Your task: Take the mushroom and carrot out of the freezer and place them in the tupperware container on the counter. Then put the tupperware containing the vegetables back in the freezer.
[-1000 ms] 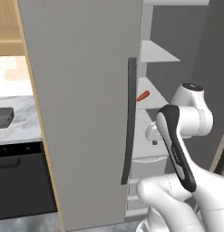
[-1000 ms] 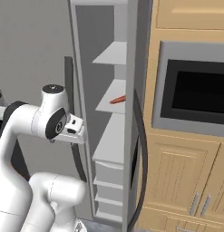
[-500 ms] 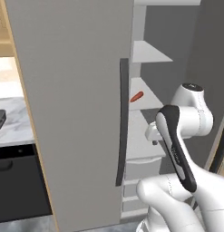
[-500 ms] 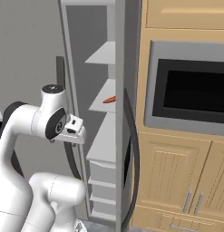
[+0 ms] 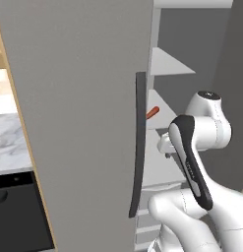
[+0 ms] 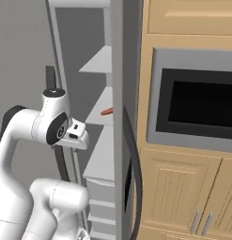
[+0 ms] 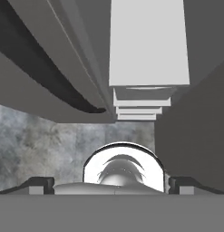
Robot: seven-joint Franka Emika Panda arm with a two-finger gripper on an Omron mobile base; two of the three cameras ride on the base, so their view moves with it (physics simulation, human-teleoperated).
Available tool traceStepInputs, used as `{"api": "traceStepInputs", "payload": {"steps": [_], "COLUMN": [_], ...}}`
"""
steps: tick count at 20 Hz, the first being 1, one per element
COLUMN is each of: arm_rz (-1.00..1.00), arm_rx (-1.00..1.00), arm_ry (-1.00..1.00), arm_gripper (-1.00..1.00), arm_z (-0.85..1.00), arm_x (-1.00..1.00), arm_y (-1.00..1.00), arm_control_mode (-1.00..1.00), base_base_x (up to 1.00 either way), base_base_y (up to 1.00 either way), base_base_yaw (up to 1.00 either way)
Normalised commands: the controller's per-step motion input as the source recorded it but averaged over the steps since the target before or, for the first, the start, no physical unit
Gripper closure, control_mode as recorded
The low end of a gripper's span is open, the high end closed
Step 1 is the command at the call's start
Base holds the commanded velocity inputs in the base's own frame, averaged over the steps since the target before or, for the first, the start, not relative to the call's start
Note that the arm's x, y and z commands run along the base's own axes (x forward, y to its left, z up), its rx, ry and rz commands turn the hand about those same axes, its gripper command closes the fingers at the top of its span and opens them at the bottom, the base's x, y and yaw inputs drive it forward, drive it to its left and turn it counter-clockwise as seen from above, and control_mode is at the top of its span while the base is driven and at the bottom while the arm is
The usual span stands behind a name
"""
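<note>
Freezer [image 5: 88,98] stands with its door swung out toward the base; the long dark handle [image 5: 138,147] runs down the door's free edge. Pale inner shelves [image 6: 101,101] show past that edge.

Carrot [image 5: 152,112] lies on a middle shelf inside the freezer, just behind the door edge; in the right base view it [image 6: 107,111] sits about midway back on the shelf, close to the dark door seal. Mushroom not made out on any shelf. Counter [image 5: 12,147] lies to the far side of the freezer door; the tupperware container cannot be picked out there.

Gripper [image 7: 111,181]: fingers spread wide, nothing between them. The hand view looks down past the door and lower shelf fronts to the speckled floor, so the hand hangs at about mid-height in front of the freezer, folded back by the arm's elbow, a little below the carrot.

Risks, as judged:
- The arm sits in the narrow gap between door and cabinet. Swinging up to the carrot shelf could knock an elbow or wrist on the door and push it.
- The carrot is slim and set back from the shelf lip; a fingertip brushing it could roll it off or deeper in.
- Reaching in tilted could catch the shelf above.
</note>
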Motion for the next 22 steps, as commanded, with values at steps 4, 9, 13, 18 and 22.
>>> {"api": "traceStepInputs", "payload": {"steps": [4, 9, 13, 18, 22], "arm_rz": [0.0, 0.0, -0.07, -0.11, -0.09], "arm_rx": [0.0, 0.0, 0.08, 0.1, 0.07], "arm_ry": [0.0, 0.0, -0.03, -0.08, -0.11], "arm_gripper": [-1.0, -1.0, -1.0, -1.0, -1.0], "arm_z": [0.0, 0.0, 0.03, 0.07, 0.01], "arm_x": [0.0, 0.0, 0.0, 0.04, 0.42], "arm_y": [0.0, 0.0, -0.33, -0.35, -0.11], "arm_control_mode": [1.0, 1.0, -1.0, -1.0, -1.0], "base_base_x": [0.66, 0.4, 0.0, 0.0, 0.0], "base_base_y": [-0.02, -0.12, 0.0, 0.0, 0.0], "base_base_yaw": [-0.05, -0.05, 0.0, 0.0, 0.0]}}
